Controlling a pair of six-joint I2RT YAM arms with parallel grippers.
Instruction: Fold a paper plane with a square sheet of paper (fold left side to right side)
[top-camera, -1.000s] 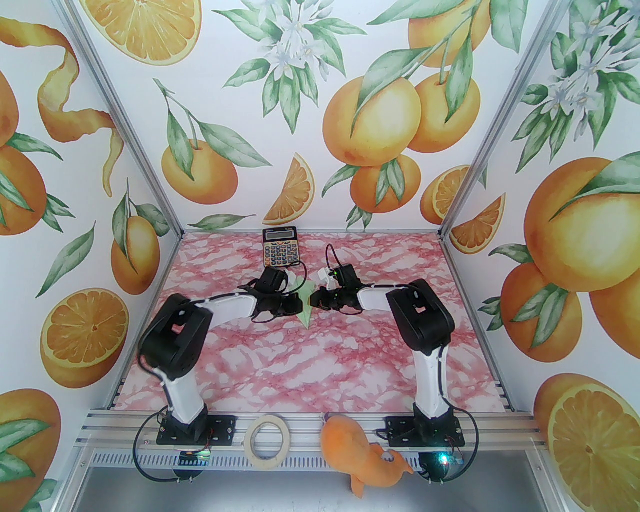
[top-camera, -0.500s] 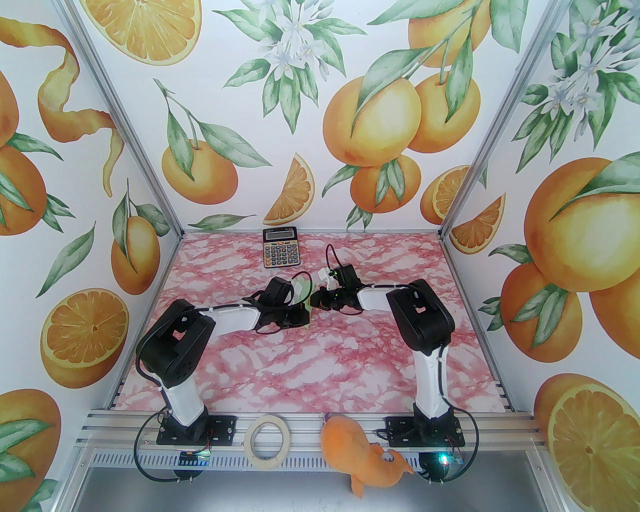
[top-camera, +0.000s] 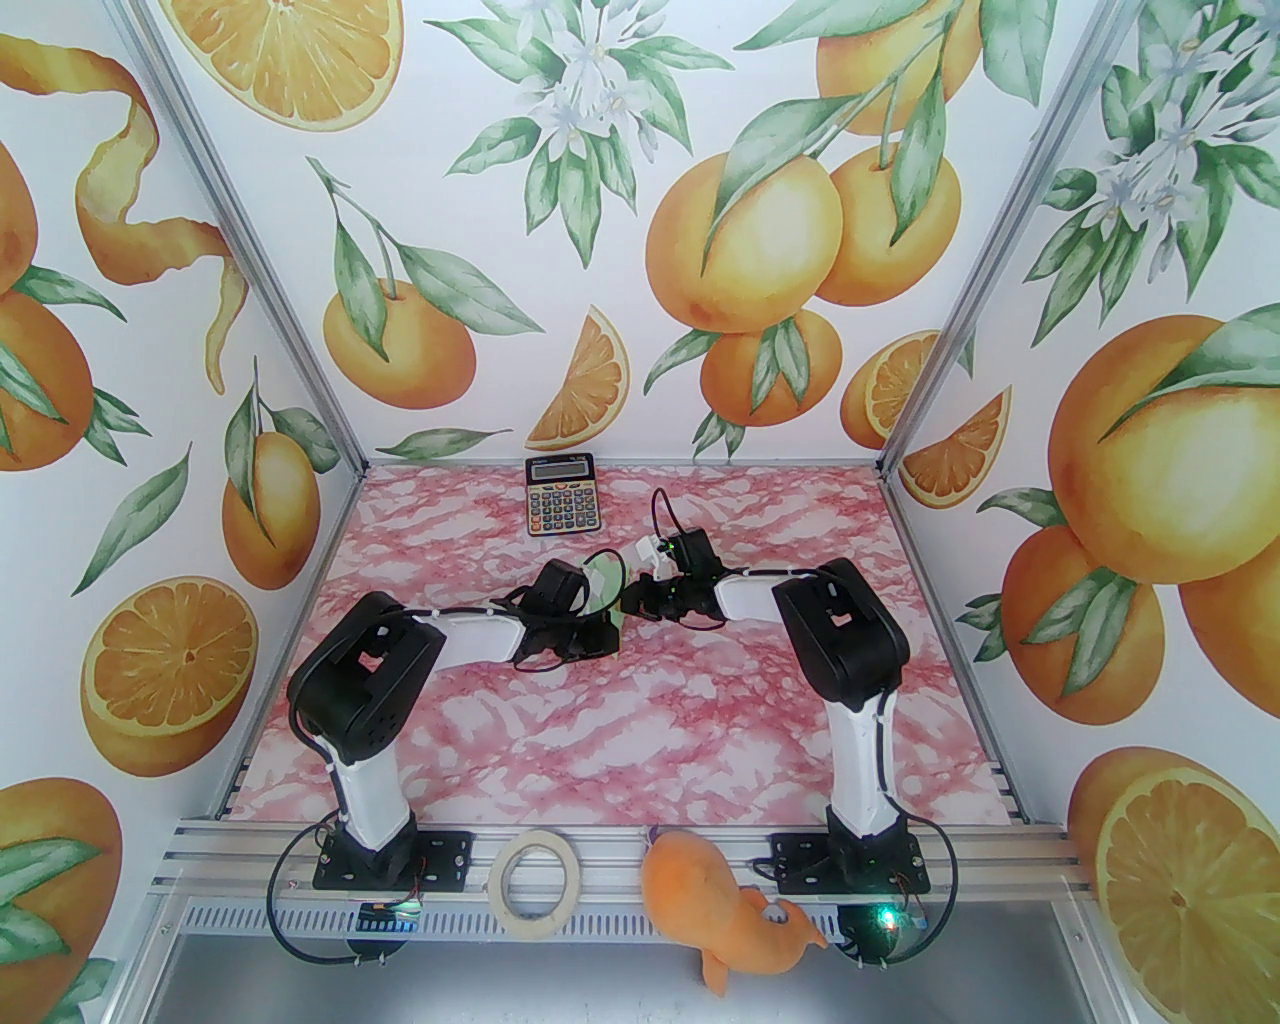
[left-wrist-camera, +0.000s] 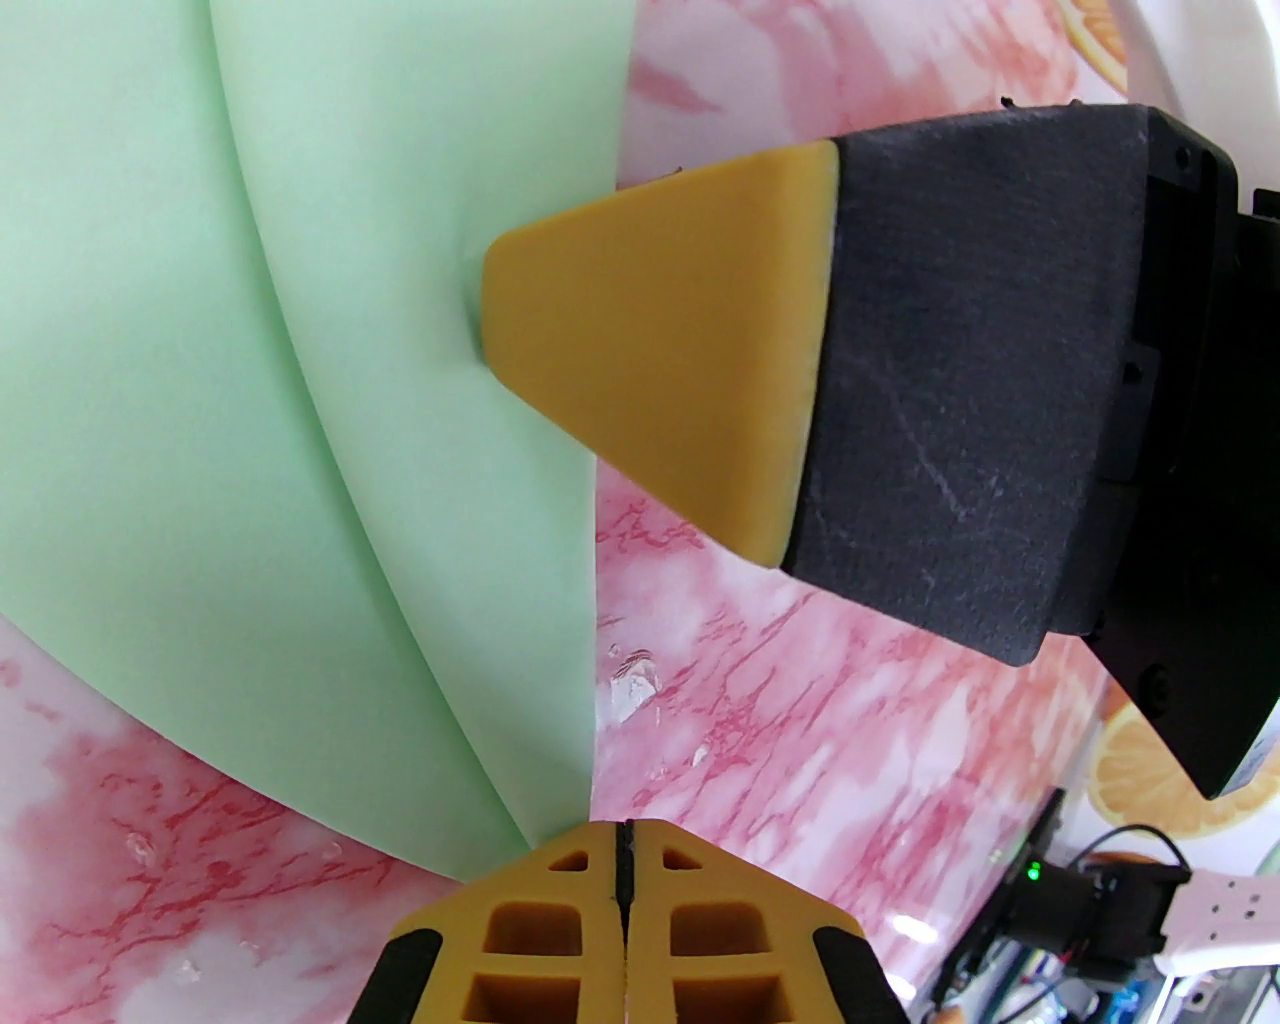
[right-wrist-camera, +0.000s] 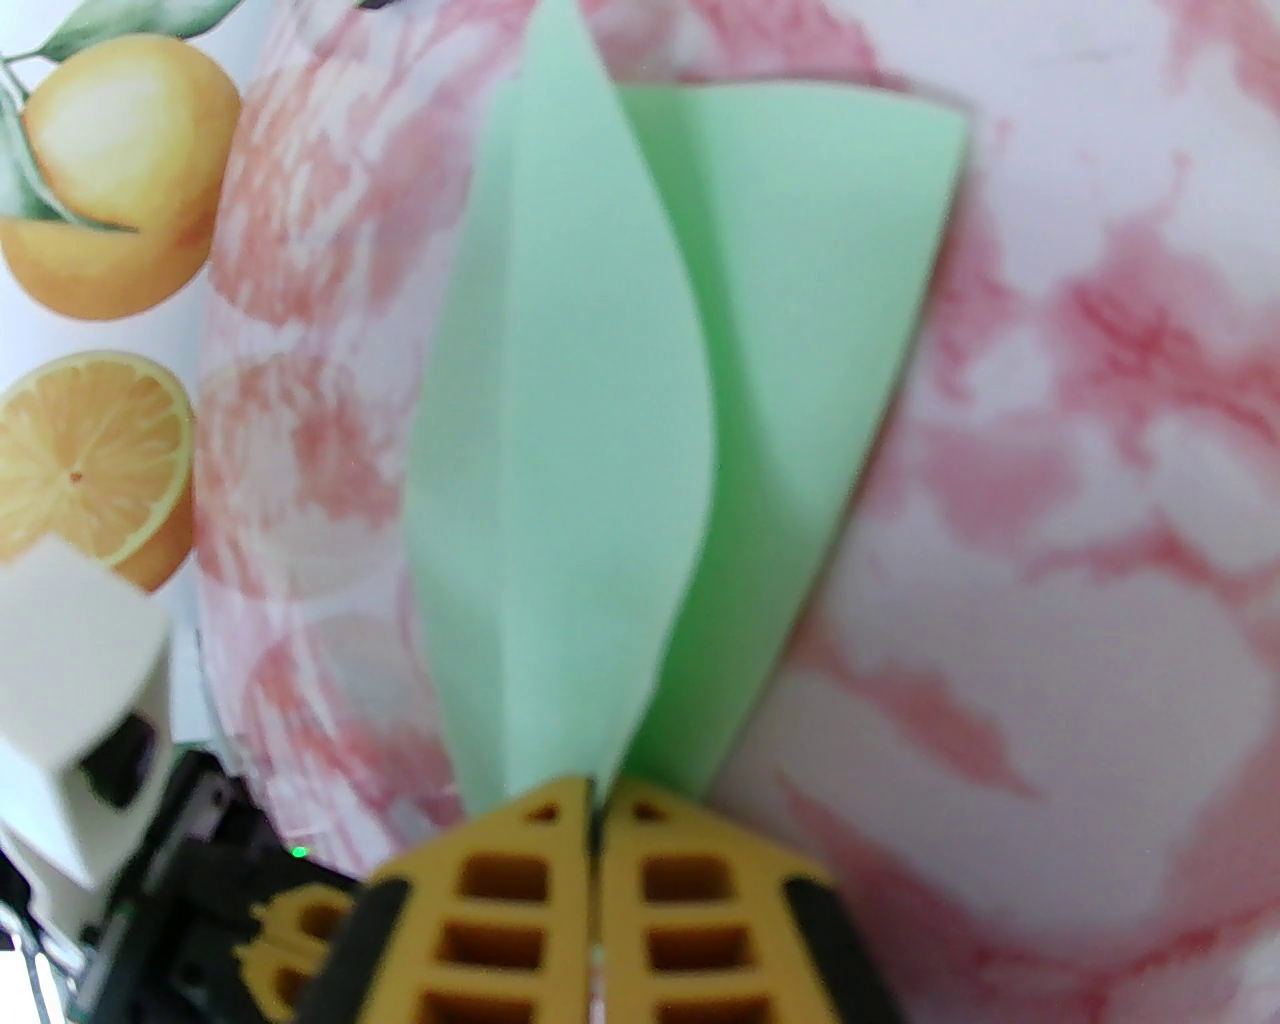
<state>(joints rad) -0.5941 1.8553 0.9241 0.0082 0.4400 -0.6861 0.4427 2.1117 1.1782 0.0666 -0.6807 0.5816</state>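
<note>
The left tool, pressing on the thin pale green folded paper sheet, has carried its flap rightward to the right tool, likewise pressing on it, so flattening the crease seemingly remains.

paper: thin, matt, smooth, pale green.
table: glossy pink marble-print top, mirroring the wall.
finger pads: matt mustard plastic or rubber.
rail: bare brushed metal.
toy: fuzzy orange plush cloth.
</note>
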